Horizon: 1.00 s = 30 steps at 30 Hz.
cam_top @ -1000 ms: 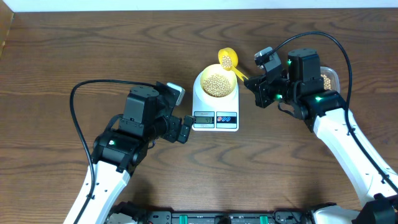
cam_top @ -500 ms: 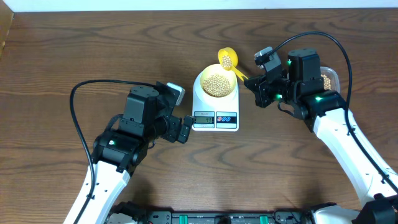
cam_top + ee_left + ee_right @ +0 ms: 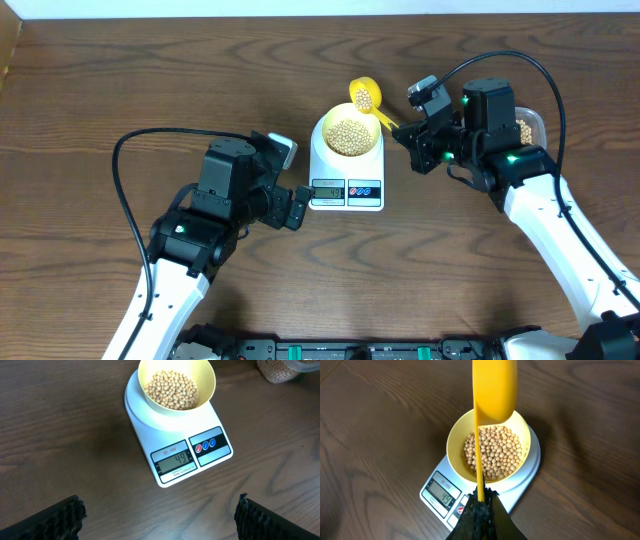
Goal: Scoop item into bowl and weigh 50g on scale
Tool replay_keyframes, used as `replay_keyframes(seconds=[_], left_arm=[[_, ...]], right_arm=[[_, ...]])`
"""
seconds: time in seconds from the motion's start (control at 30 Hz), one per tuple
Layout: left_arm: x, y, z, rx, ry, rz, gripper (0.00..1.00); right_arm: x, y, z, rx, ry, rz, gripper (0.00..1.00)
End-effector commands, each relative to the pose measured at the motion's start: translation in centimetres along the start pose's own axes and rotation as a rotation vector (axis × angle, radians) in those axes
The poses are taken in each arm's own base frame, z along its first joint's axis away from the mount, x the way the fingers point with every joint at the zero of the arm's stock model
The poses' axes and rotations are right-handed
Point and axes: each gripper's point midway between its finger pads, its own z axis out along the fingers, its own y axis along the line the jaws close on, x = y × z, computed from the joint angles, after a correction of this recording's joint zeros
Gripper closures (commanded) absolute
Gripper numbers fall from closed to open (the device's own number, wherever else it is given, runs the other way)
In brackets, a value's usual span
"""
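Observation:
A pale-yellow bowl (image 3: 322,131) (image 3: 165,410) (image 3: 454,455) stands on the white scale (image 3: 372,166) (image 3: 142,425) and holds tan beans (image 3: 348,135) (image 3: 170,389) (image 3: 495,452). The scale's display (image 3: 173,460) (image 3: 441,491) reads 49. My right gripper (image 3: 406,136) (image 3: 481,500) is shut on the handle of a bright-yellow scoop (image 3: 365,96) (image 3: 494,385). The scoop hangs over the bowl's far rim with a few beans in it. My left gripper (image 3: 298,206) (image 3: 160,517) stands open just left of the scale's display edge, nothing between its fingers (image 3: 60,519).
A clear plastic tub (image 3: 527,127) (image 3: 280,370) of more beans sits right of the scale, behind the right arm. The wooden table's far edge meets a white wall at the top of the overhead view.

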Motion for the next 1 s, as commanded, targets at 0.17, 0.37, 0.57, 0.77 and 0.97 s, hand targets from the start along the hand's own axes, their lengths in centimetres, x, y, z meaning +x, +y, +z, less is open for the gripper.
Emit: replay_keyframes(seconds=[0.17, 0.37, 0.57, 0.77, 0.97], left_arm=[[-0.1, 0.3, 0.0, -0.01, -0.004, 0.004, 0.02], [-0.1, 0.3, 0.0, -0.009, -0.004, 0.004, 0.02], [-0.1, 0.3, 0.0, -0.01, -0.004, 0.004, 0.02], [-0.1, 0.3, 0.0, -0.01, -0.004, 0.004, 0.02], [-0.1, 0.3, 0.0, -0.01, -0.004, 0.004, 0.02]], right_arm=[[0.1, 0.5, 0.2, -0.024, 0.004, -0.065, 0.99], [0.3, 0.6, 0.2, -0.025, 0.011, -0.061, 0.99], [0.3, 0.7, 0.2, -0.032, 0.012, -0.044, 0.99], [0.5, 1.8, 0.2, -0.089, 0.019, -0.028, 0.99], [0.2, 1.1, 0.1, -0.056, 0.007, -0.024, 0.99]])
